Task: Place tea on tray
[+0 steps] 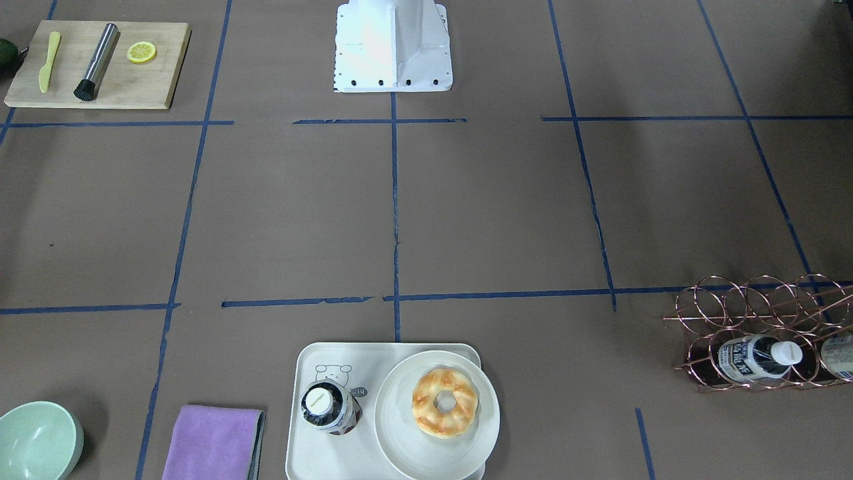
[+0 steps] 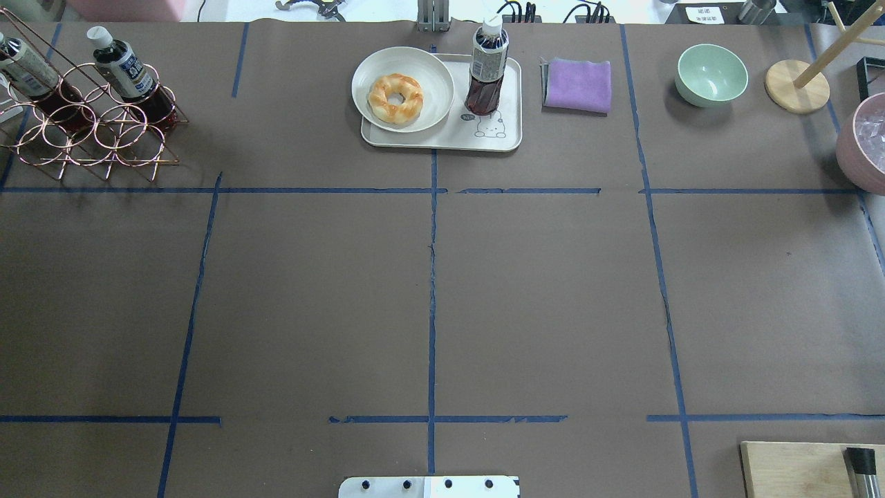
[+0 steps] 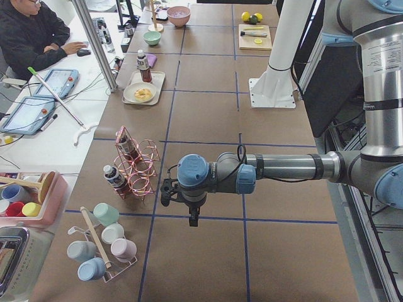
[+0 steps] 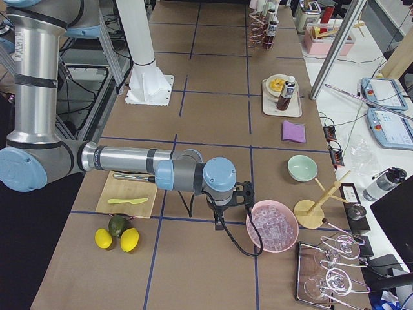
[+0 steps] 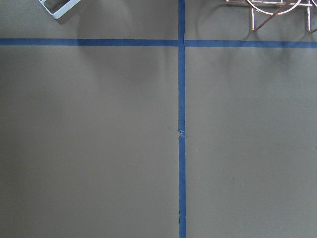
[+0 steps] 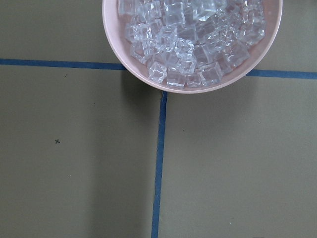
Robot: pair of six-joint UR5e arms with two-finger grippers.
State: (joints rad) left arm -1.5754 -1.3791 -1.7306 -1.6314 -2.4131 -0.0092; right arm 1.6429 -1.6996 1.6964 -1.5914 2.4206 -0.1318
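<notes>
The tea bottle (image 2: 486, 69), with dark liquid, a white cap and a white and blue label, stands upright on the cream tray (image 2: 499, 135) beside the bear drawing. It also shows in the front view (image 1: 330, 408) on the tray (image 1: 308, 373). No gripper touches it. My left gripper (image 3: 165, 192) shows only in the left side view, near the copper rack, far from the tray. My right gripper (image 4: 249, 192) shows only in the right side view, beside the pink ice bowl. Both are open.
A round plate (image 2: 368, 72) with a doughnut (image 2: 395, 98) sits on the tray's other half. A copper rack (image 2: 90, 135) holds two similar bottles. A purple cloth (image 2: 578, 84), a green bowl (image 2: 712, 72), a pink ice bowl (image 6: 193, 44) and a cutting board (image 1: 100, 63) stand around.
</notes>
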